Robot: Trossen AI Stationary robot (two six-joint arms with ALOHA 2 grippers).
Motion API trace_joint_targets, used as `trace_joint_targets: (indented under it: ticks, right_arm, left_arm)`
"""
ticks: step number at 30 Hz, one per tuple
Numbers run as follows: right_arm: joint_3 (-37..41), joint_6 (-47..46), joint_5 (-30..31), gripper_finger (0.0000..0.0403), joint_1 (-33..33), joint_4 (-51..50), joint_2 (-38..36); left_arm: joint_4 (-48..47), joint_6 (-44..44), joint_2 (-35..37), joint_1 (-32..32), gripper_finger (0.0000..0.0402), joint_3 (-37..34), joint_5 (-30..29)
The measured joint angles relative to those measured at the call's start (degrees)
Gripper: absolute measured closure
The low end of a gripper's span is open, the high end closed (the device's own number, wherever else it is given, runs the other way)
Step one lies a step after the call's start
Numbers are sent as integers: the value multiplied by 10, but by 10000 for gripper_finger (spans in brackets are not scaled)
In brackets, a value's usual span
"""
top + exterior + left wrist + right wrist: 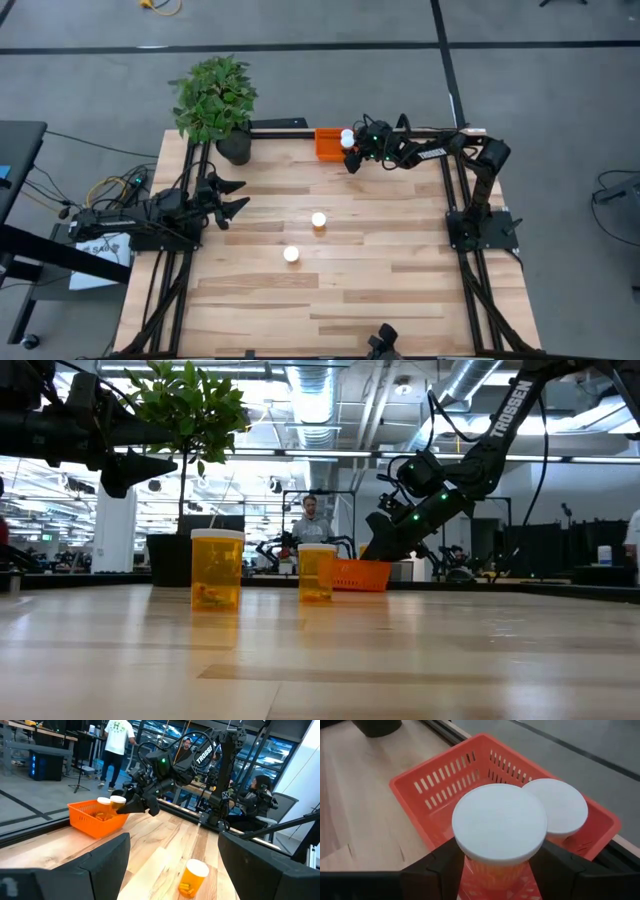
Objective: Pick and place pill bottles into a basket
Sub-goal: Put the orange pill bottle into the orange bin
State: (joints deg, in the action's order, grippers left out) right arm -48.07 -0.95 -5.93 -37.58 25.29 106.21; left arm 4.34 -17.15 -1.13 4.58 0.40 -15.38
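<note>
While the right gripper (497, 865) clamps a bottle (499, 822) over the basket (435, 785), it next needs lowering and opening.

Two dark, near-black jointed arms, right arm (500, 430) at upper right of the low view with white "TROSSEN" lettering, black cables looped along it and green indicator lights near the wrist, left arm (150, 215) at left of the high view matte black with chunky angular fingers (100, 865).
</note>
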Motion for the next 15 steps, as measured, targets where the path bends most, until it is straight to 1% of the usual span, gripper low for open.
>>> trace_joint_targets:
  ticks: [9,15]
  right_arm:
    - [0,10,1,196,1,0,0]
    - [0,10,13,189,1,1,0]
  left_arm:
    - [0,0,0,0,109,0,0]
    - [0,0,0,0,109,0,0]
